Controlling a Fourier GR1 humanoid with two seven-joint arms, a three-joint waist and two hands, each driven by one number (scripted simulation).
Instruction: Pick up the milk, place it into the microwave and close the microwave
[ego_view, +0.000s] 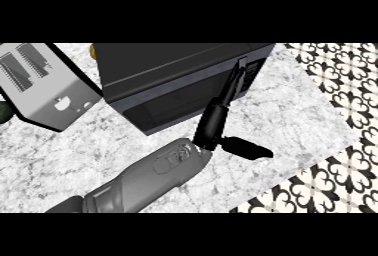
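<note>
Grey forearm rises from lower edge; left robot hand, fingers straight and together, thumb spread, touches microwave front near its right edge. Milk unseen.

The microwave was a dark, boxy thing in the upper middle of the frame, turned at an angle on the marble counter. Its door looked shut, flat against the front, and its control panel was at the upper right end. The milk could not be seen anywhere.
</note>
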